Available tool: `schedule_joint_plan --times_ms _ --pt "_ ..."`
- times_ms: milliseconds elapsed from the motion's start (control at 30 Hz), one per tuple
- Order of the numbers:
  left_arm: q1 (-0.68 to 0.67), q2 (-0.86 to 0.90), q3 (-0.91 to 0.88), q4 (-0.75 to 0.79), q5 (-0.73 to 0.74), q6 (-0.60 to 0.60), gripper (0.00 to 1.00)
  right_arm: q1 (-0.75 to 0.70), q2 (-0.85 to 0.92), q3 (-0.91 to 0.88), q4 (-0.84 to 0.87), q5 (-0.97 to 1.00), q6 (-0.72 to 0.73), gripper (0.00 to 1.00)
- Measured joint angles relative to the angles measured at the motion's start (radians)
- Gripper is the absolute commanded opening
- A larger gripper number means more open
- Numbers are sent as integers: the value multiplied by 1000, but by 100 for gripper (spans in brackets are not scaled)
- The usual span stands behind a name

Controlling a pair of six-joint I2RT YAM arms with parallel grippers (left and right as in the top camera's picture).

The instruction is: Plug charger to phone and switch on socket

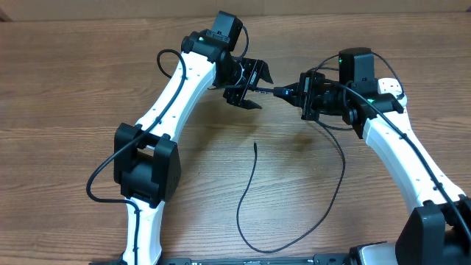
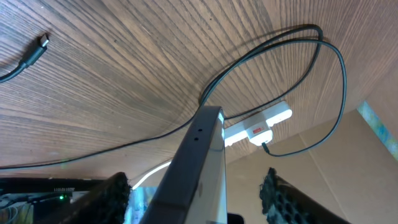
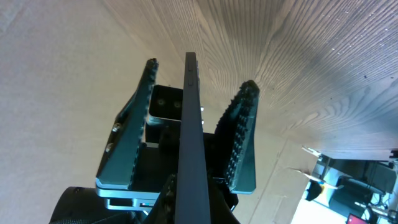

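Overhead, we see a slim, dark-edged rectangular phone held edge-on in the air near 12 o'clock above the brown wood-grain table. The right gripper comes in from 3 o'clock and is clamped tight on that end of the phone. The left gripper comes in from 9 o'clock and stands partly open astride the phone's other end.

In the right wrist view the phone runs up the middle as a thin dark edge. The left gripper's ribbed fingers flank it at 9 and 3 o'clock with a clear gap on both sides, so they grip nothing.

The long thin black charger cable lies loose on the table below the grippers. Its connector tip rests near the centre, well apart from the phone. From there the cable runs toward 6 o'clock, curls round, climbs toward 2 o'clock and passes out of sight beneath the right gripper.

In the left wrist view we find the white elongated plastic power strip, bearing a small red patch, just beside the phone's tip at about 3 o'clock. The cable's far end reaches it, but we cannot tell whether it is seated.
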Motion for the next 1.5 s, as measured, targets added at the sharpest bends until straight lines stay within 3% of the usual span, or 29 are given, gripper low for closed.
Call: schedule_joint_plan --times_ms 167,500,867,1000,1500 --pt "0 0 0 0 0 -2 55 0 0 0 0 3 0 4" --pt "0 0 0 2 0 -3 24 0 0 0 -1 3 0 4" --pt "0 0 0 17 1 -37 8 -1 0 0 -1 9 100 4" --pt "0 0 1 18 0 -39 4 -1 0 0 1 8 104 4" --pt "0 0 2 18 0 -39 4 -1 0 0 0 10 124 4"
